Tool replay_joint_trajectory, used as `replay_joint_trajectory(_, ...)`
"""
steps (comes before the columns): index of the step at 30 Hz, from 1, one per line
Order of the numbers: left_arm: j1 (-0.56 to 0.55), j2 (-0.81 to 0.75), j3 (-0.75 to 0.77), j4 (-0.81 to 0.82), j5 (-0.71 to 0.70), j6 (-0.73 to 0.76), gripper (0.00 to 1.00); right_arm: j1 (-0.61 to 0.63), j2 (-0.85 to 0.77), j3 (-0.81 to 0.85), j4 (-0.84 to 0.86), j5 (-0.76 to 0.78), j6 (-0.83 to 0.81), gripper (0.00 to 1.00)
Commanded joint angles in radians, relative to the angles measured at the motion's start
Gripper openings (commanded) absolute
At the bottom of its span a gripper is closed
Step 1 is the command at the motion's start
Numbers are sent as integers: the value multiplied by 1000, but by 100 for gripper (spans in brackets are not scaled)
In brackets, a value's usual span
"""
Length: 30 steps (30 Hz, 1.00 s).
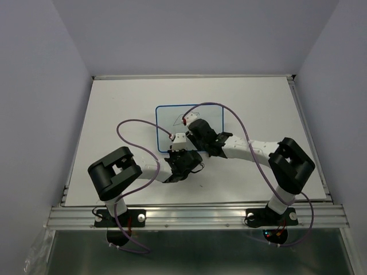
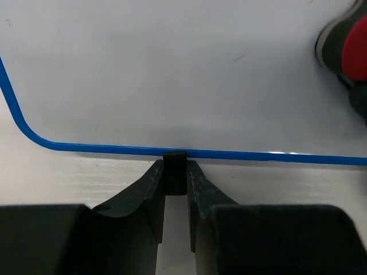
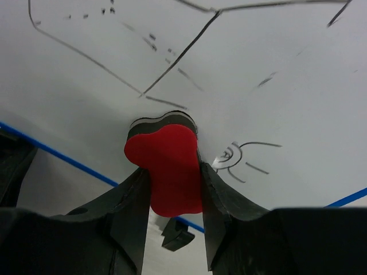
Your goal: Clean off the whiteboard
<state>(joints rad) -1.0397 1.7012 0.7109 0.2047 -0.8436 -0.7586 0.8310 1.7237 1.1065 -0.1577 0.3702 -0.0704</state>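
Note:
The whiteboard (image 1: 170, 117) lies flat mid-table, white with a thin blue rim. In the left wrist view my left gripper (image 2: 175, 175) is shut on a small black foot (image 2: 175, 161) at the board's near rim, and the board surface (image 2: 172, 74) beyond it is almost bare. My right gripper (image 3: 172, 172) is shut on a red eraser block (image 3: 166, 163), whose dark underside rests on the whiteboard (image 3: 275, 74). Thin black marker lines (image 3: 183, 51) and a small curled sketch (image 3: 238, 154) lie ahead of it. The eraser (image 2: 352, 40) also shows at the left wrist view's right edge.
The white table (image 1: 114, 114) is walled in by pale panels at the back and both sides. Purple cables (image 1: 135, 129) loop above both arms. A second black foot (image 3: 176, 235) sticks out under the board's rim below the eraser. The two grippers are close together over the board's near edge.

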Motion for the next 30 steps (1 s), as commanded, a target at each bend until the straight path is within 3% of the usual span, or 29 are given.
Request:
replay_joint_trajectory(1, 3, 32, -37, 53, 87, -41, 0, 14, 13, -103, -23, -1, 67, 1)
replay_joint_trajectory(11, 3, 46, -67, 107, 100, -38, 0, 14, -108, -140, 199, 263, 130, 1)
replay_joint_trajectory(15, 3, 63, -70, 119, 103, -36, 0, 14, -104, -103, 237, 383, 141, 1)
replay_joint_trajectory(20, 3, 74, -74, 127, 103, -30, 0, 5, -73, -56, 245, 424, 155, 1)
replay_joint_trajectory(23, 3, 78, -71, 131, 103, -25, 0, -4, -69, -59, 259, 386, 156, 1)
replay_joint_trajectory(30, 3, 61, -76, 140, 89, -18, 0, -4, -76, -184, 300, 43, 138, 1)
